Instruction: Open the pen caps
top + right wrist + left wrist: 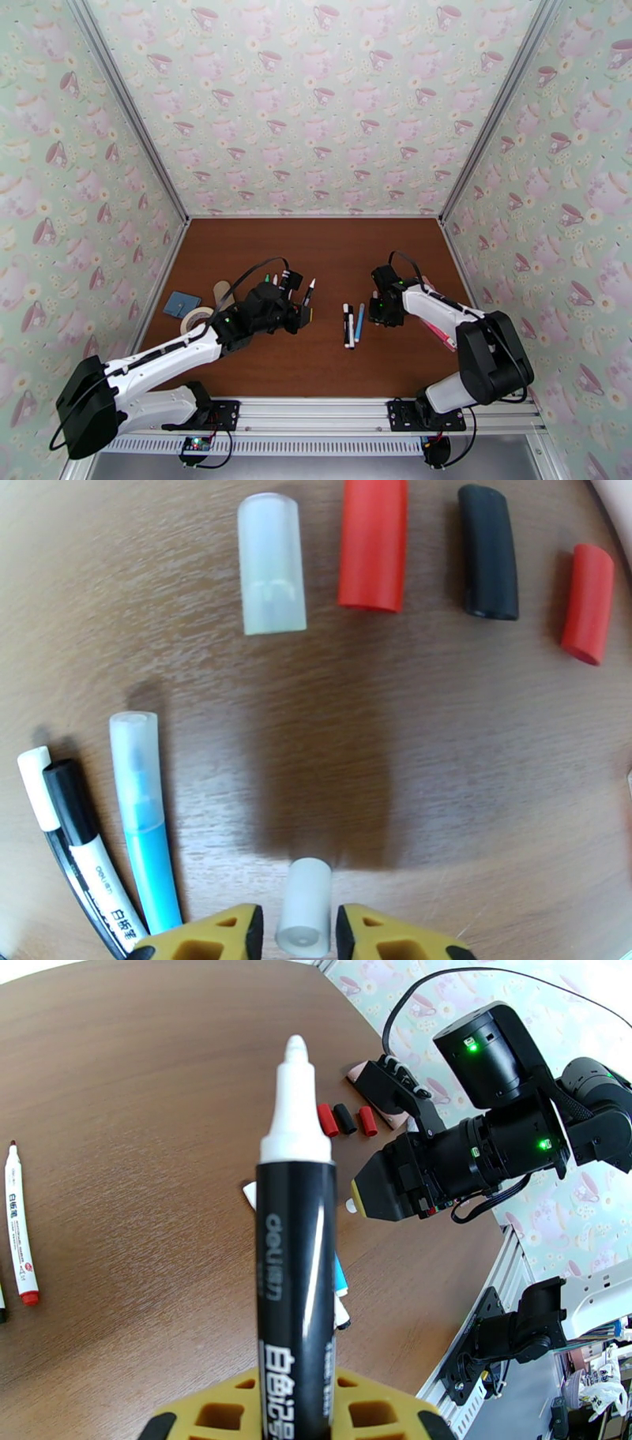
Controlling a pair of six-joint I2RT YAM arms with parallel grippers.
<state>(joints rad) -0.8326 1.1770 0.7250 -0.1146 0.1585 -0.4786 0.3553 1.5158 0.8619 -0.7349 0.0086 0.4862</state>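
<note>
Above the table, left gripper pinches an uncapped black pen; right gripper brackets a white cap, grip unclear

Brown wood-grain tabletop. Pen caps: frosted white, red, black, red, white. Black-barrelled pen with white tip; light blue pen. Walls pale green with pink teacups.

You're looking into a booth whose back wall and side walls are papered in pale green with pink teacups and teapots. Aluminium posts run down the corners. The brown wood-grain worktop fills the floor between them, evenly lit, with a metal rail along your near edge.
</note>
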